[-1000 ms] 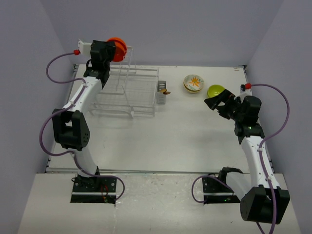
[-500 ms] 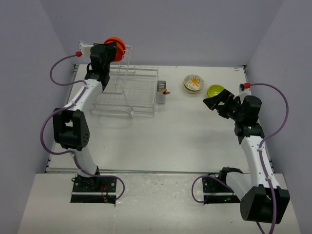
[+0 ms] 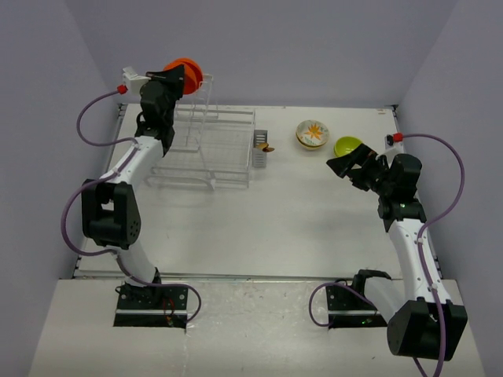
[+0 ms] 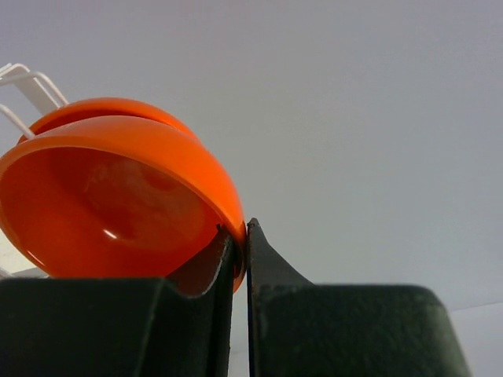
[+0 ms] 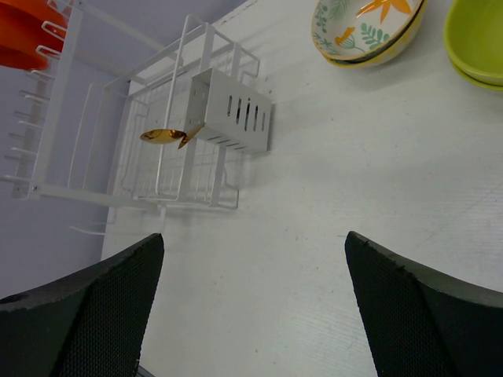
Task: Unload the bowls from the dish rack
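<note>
Two orange-red bowls sit on edge at the top of the dish rack's upright tower. My left gripper is shut on the rim of the nearer orange bowl, one finger inside and one outside; the second orange bowl stands right behind it. A stack of two cream flower bowls and a stack of two lime-green bowls rest on the table at the back right; both show in the right wrist view, cream and green. My right gripper is open and empty just in front of the green bowls.
The rack's low tray lies on the table at the back left, also in the right wrist view. Its grey cutlery caddy holds a gold spoon. Purple walls enclose the table.
My left gripper has shifted a little left and tilted at the tower top, the orange bowl moving with it. My right arm has barely moved.
</note>
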